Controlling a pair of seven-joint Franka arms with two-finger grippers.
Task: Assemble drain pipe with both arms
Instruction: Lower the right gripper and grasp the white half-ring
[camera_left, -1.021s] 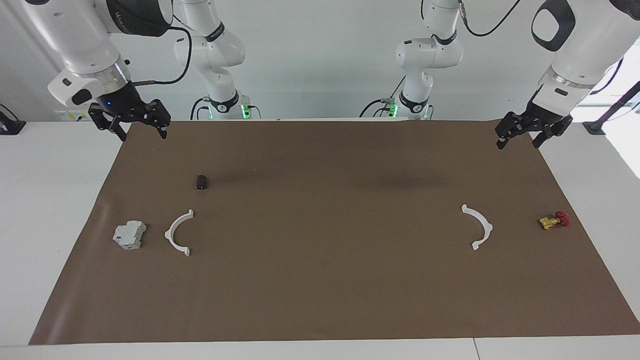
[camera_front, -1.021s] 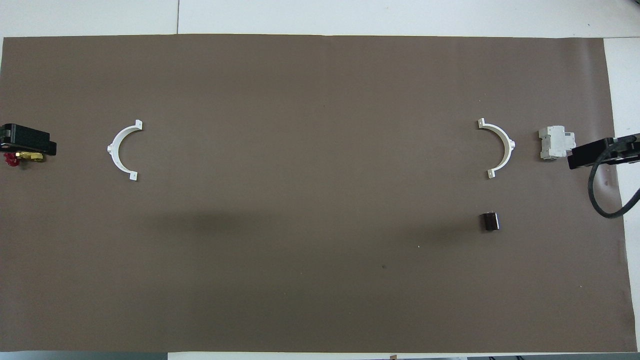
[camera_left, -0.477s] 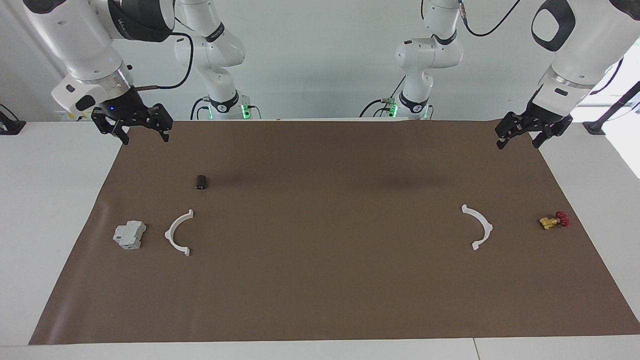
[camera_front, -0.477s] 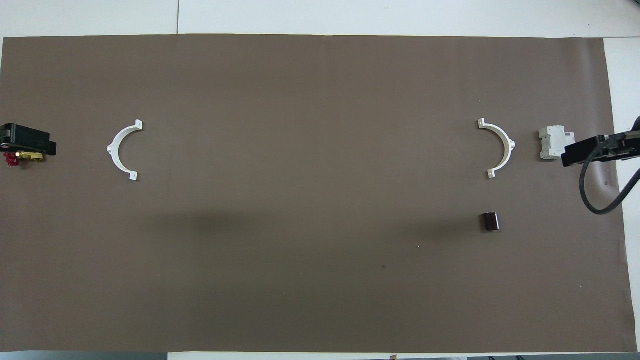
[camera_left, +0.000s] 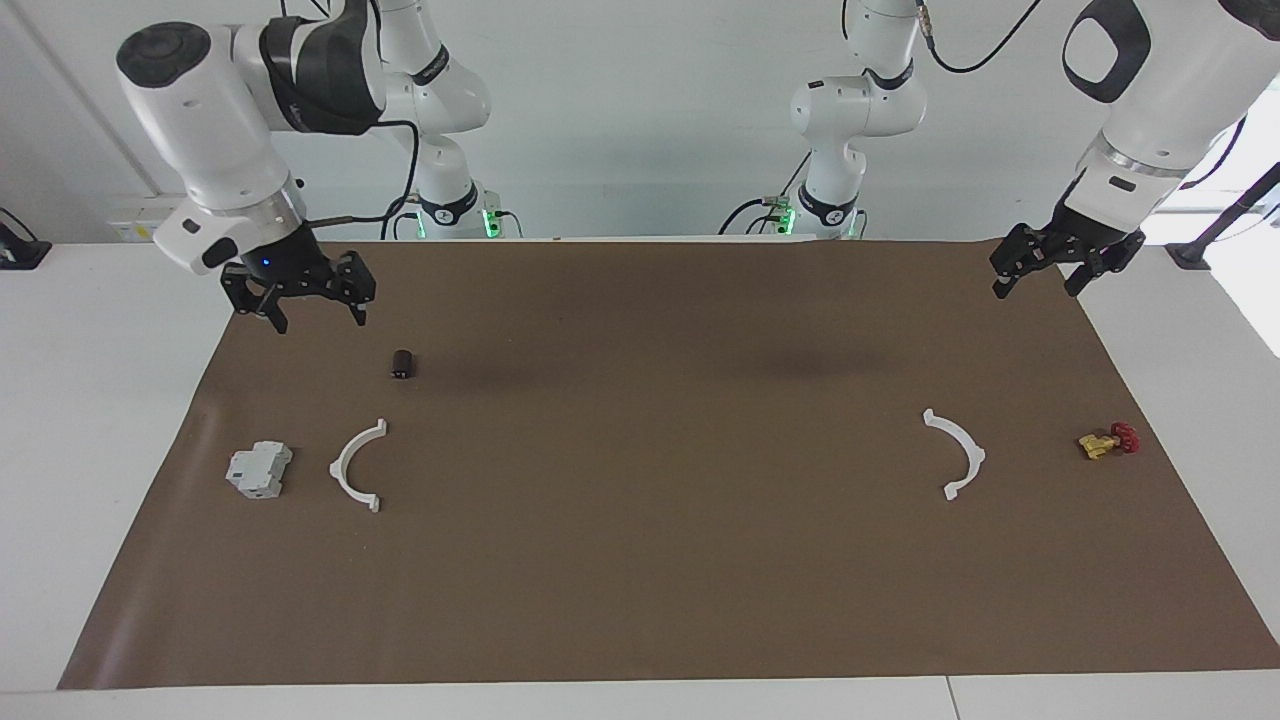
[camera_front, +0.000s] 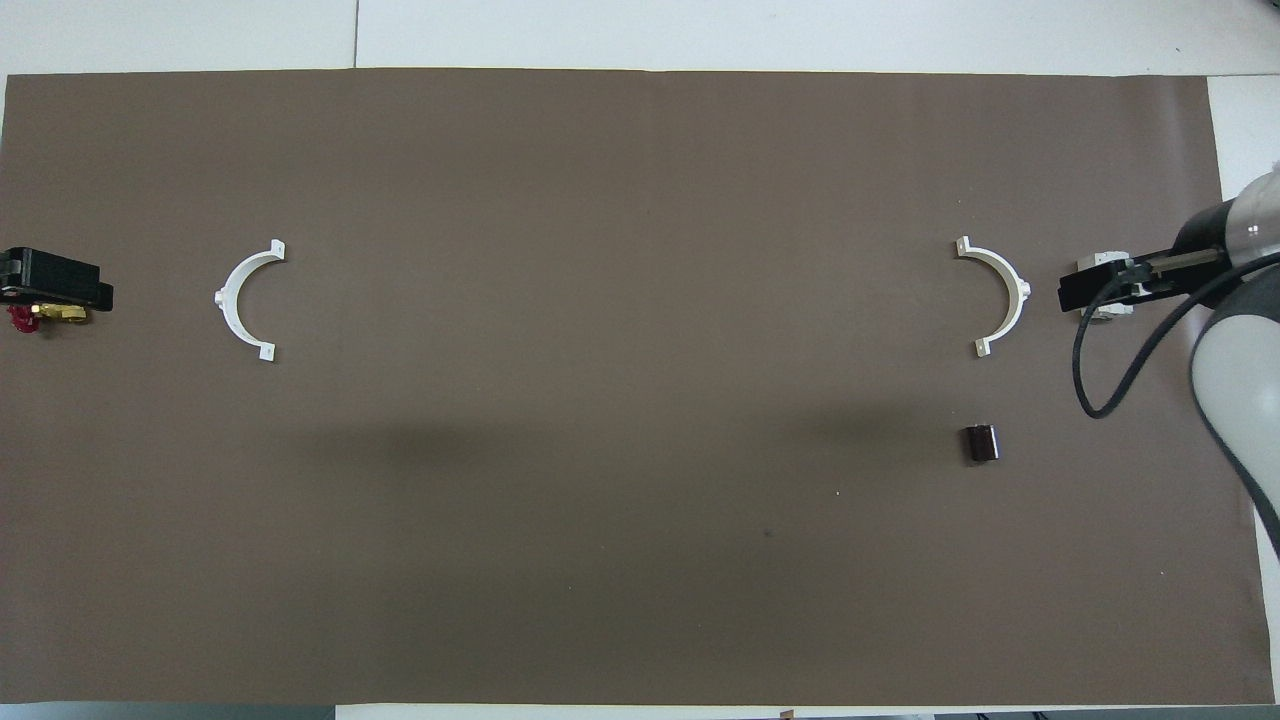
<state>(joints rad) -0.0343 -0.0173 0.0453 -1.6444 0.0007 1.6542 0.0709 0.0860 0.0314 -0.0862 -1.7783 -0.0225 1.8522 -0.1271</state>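
The drain pipe lies as two separate white half-rings on the brown mat (camera_left: 640, 580). One half-ring (camera_left: 337, 463) (camera_front: 1022, 292) rests toward the right arm's end, the other half-ring (camera_left: 978, 456) (camera_front: 222, 300) toward the left arm's end. My right gripper (camera_left: 318, 320) (camera_front: 1075, 297) hangs open and empty in the air; from overhead it covers the grey block beside the first half-ring. My left gripper (camera_left: 1036, 290) (camera_front: 55, 282) waits open and empty, high over the mat's corner and a small valve.
A light-grey block (camera_left: 259, 470) sits beside the half-ring at the right arm's end. A small dark cylinder (camera_left: 402, 364) (camera_front: 981, 443) lies nearer to the robots than that half-ring. A red-and-yellow valve (camera_left: 1108, 441) (camera_front: 35, 317) lies near the mat's edge at the left arm's end.
My right arm has swung inward over the mat and lowered, its gripper now covering the grey block from overhead. The left arm and all objects have stayed put.
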